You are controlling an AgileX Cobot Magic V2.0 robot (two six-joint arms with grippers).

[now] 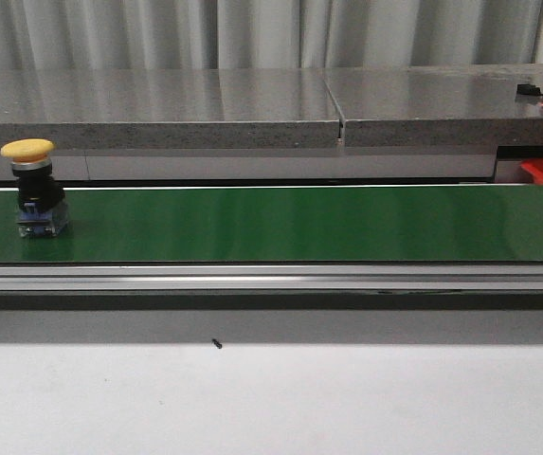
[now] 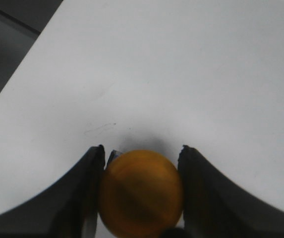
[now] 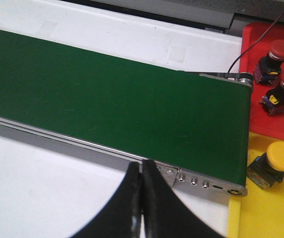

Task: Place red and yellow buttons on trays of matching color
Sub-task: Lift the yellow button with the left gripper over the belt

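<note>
Left pincer (image 2: 141, 198) is clamping a yellow button (image 2: 141, 191) above the bare white counter (image 2: 181, 74). Right pincer (image 3: 141, 198), fingers pressed together and holding nothing, is hovering at the near rail of the green belt (image 3: 107, 99). Beyond the belt's end, a yellow tray (image 3: 260, 213) is carrying one yellow-capped button (image 3: 275, 163), and a red tray (image 3: 275, 131) is carrying two red buttons (image 3: 273, 54). Another yellow switch (image 1: 34, 185) is standing upright on the belt's far left, unobstructed.

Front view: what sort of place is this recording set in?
Probably a lab mock-up of a sorting line: a green conveyor belt carries a yellow button, ending at a red tray and a yellow tray.
</note>
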